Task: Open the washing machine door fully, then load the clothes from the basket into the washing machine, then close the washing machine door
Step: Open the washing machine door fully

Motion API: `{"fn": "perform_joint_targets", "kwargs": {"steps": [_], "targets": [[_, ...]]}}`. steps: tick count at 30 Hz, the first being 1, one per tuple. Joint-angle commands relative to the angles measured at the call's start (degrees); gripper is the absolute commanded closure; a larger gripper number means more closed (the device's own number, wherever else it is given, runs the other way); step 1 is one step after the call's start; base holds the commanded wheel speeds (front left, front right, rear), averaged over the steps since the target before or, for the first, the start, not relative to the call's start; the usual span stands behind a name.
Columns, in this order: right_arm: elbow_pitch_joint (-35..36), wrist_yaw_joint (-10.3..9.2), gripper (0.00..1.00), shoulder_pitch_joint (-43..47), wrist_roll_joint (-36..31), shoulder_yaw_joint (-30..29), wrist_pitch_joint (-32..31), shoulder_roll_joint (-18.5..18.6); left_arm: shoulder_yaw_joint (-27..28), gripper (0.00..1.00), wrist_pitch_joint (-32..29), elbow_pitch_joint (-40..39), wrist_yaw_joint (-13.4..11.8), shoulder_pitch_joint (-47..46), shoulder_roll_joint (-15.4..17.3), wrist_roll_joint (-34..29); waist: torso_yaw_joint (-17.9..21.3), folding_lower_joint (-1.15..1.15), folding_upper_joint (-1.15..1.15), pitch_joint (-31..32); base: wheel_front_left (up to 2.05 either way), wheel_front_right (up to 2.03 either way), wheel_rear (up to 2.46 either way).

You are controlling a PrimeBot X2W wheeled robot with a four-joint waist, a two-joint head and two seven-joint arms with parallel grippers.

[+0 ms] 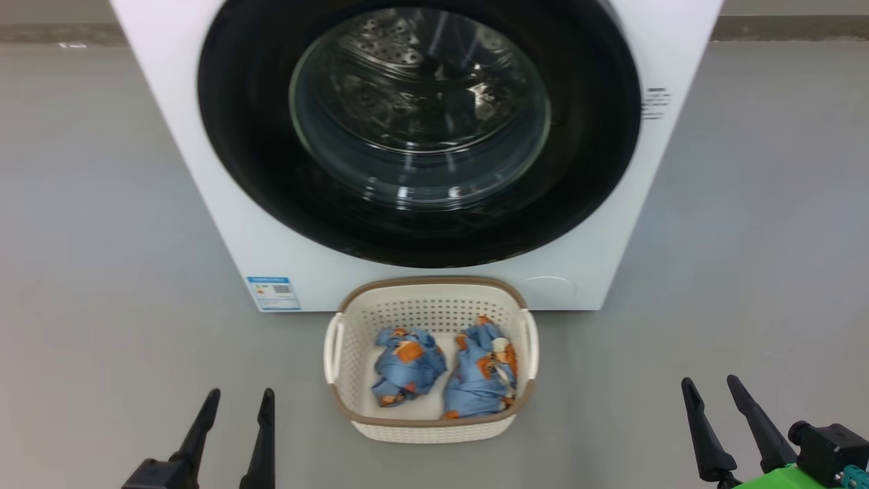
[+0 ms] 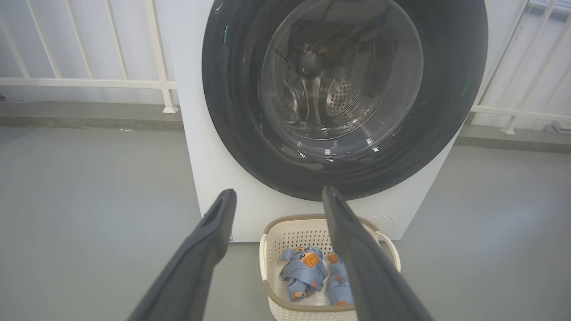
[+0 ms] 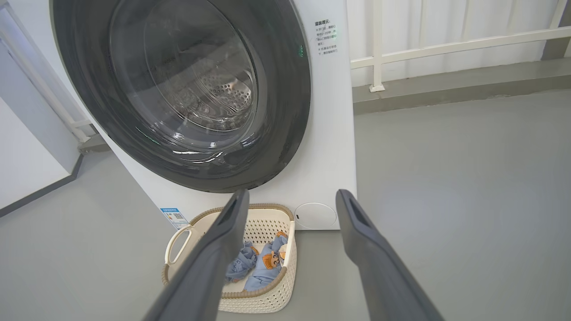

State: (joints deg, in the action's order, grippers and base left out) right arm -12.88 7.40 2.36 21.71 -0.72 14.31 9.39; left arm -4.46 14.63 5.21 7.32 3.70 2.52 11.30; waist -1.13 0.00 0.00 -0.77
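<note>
L fingers (image 1: 200, 424), R fingers (image 1: 700, 428) apart, clothes (image 1: 407, 367) in basket (image 1: 434, 280), door (image 1: 251, 136) shut

Grey floor (image 1: 102, 204), white railing (image 2: 89, 82) behind

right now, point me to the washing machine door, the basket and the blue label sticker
washing machine door (image 1: 244, 136), head view, black rim at its left side
basket (image 1: 434, 430), head view, front outer wall
blue label sticker (image 1: 273, 293), head view, its middle
</note>
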Motion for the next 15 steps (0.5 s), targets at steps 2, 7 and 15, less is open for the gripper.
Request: {"fn": "perform_joint_targets", "kwargs": {"steps": [2, 7, 15], "targets": [[1.5, 0.09, 0.0, -0.8, -0.6, 1.1, 0.7, 1.1, 1.9, 0.0, 0.4, -1.2, 0.0, -1.4, 0.4, -0.3, -0.1, 0.0, 0.0, -0.1, 1.23, 1.23, -2.46], [1.7, 0.09, 0.0, -1.1, -0.6, 1.2, 0.7, 1.2, 1.8, 0.0, 0.4, -1.3, 0.0, -1.6, 0.4, -0.1, -0.1, 0.0, 0.0, -0.5, 1.23, 1.23, -2.46], [1.6, 0.09, 0.0, -1.3, -0.6, 1.2, 0.7, 1.2, 2.2, 0.0, 0.4, -1.6, 0.0, -1.8, 0.4, 2.0, 0.1, 0.0, 0.0, -0.6, 1.2, 1.2, -2.41]]}}
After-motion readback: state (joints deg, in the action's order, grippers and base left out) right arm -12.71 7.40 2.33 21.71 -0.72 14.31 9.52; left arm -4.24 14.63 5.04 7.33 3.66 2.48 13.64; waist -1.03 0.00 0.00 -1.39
